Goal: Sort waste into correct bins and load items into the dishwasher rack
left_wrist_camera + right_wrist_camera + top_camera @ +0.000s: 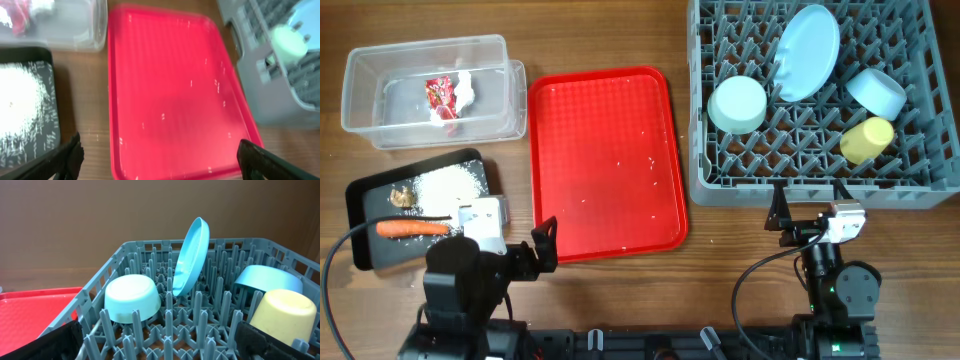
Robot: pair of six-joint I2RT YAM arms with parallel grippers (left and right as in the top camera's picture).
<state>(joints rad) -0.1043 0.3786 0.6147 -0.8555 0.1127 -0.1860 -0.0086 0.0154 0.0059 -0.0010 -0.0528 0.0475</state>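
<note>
The grey dishwasher rack (920,185) holds a pale blue plate (807,52) on edge, an upturned pale green bowl (737,105), a pale blue bowl (876,90) and a yellow cup (867,140). The clear tub (380,75) contains a red wrapper (440,97) and a white tissue (463,88). On the black tray (365,200) lie rice (445,183), a brown lump (402,197) and a carrot (412,228). My left gripper (542,248) is open and empty over the red tray's near edge. My right gripper (160,340) hangs open and empty at the rack's front wall.
The red serving tray (605,160) lies between the bins and the rack, with a few rice grains scattered on it. In the left wrist view the tray (165,90) fills the middle, flanked by the black tray (55,90) and the rack (265,100).
</note>
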